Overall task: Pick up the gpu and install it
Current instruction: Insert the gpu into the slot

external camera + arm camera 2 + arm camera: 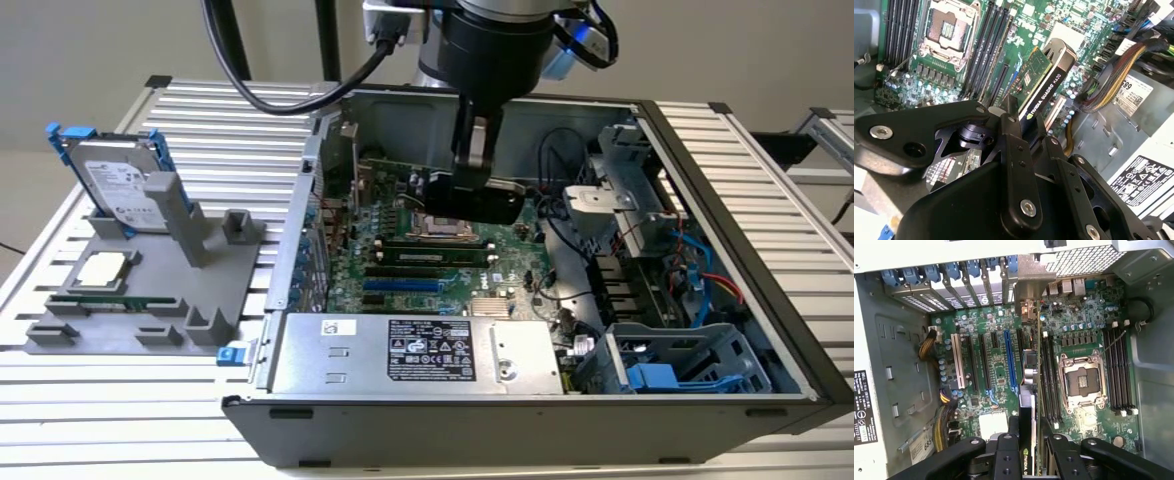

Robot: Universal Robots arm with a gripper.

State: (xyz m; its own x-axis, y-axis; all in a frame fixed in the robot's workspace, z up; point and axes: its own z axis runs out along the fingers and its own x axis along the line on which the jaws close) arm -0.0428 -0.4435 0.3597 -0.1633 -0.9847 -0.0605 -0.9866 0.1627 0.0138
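Gpu point(1046, 80) hangs edge-down above the motherboard point(996, 375), clamped tight in the gripper point(1021, 120), apparently so its connector edge faces the slots point(1010, 360).

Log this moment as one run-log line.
gripper: shut on gpu | gpu: held above motherboard inside open case, not seated | hard drive: upright in grey stand beside case
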